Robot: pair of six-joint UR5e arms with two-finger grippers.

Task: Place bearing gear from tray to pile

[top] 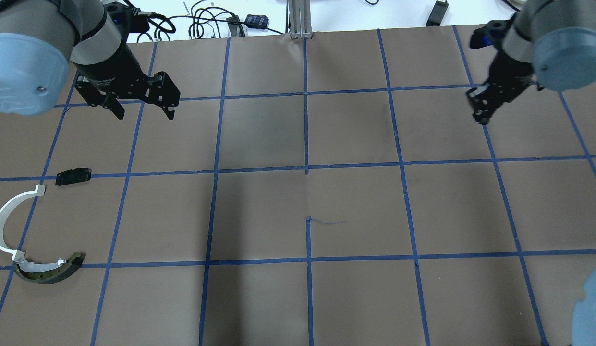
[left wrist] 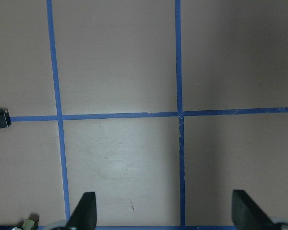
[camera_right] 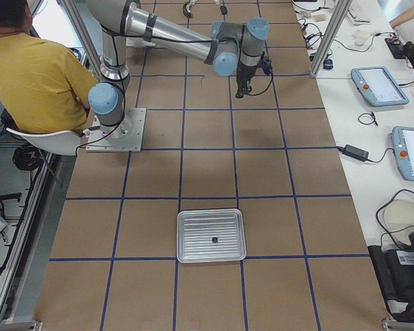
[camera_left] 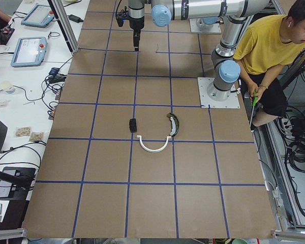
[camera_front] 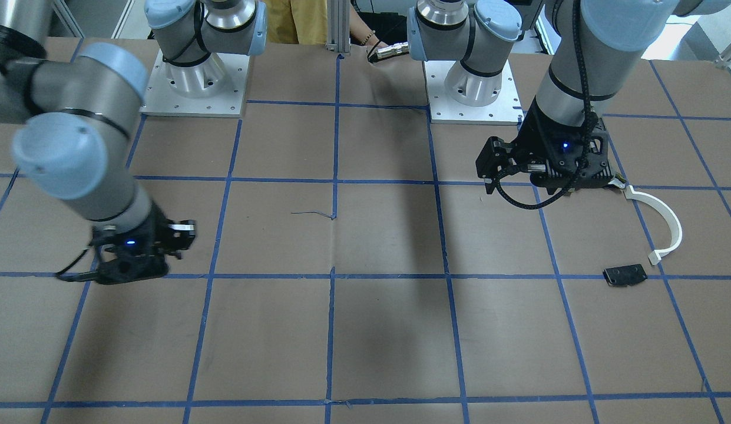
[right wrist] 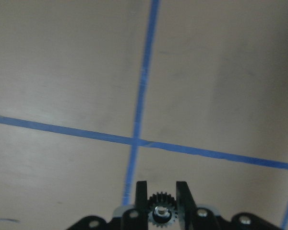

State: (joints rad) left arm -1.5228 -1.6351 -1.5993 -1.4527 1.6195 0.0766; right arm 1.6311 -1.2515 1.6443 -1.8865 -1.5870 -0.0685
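Observation:
My right gripper (right wrist: 162,189) is shut on a small black toothed bearing gear (right wrist: 162,212) and holds it above the brown table; it also shows in the overhead view (top: 480,113) at the far right. The pile lies at the table's left end: a thin white arc strip (top: 5,226), a flat black rectangular piece (top: 73,176) and a dark curved metal piece (top: 50,271). My left gripper (top: 145,114) is open and empty, beyond the pile and above the table. The tray (camera_right: 200,227) lies at the table's right end, with one small dark part left in it.
Blue tape lines grid the brown table (top: 307,211). The arm bases (camera_front: 194,76) stand at the robot's edge. An operator in a yellow shirt (camera_left: 274,46) sits behind the bases. Tablets and cables (camera_right: 379,86) lie on the bench beyond the far edge.

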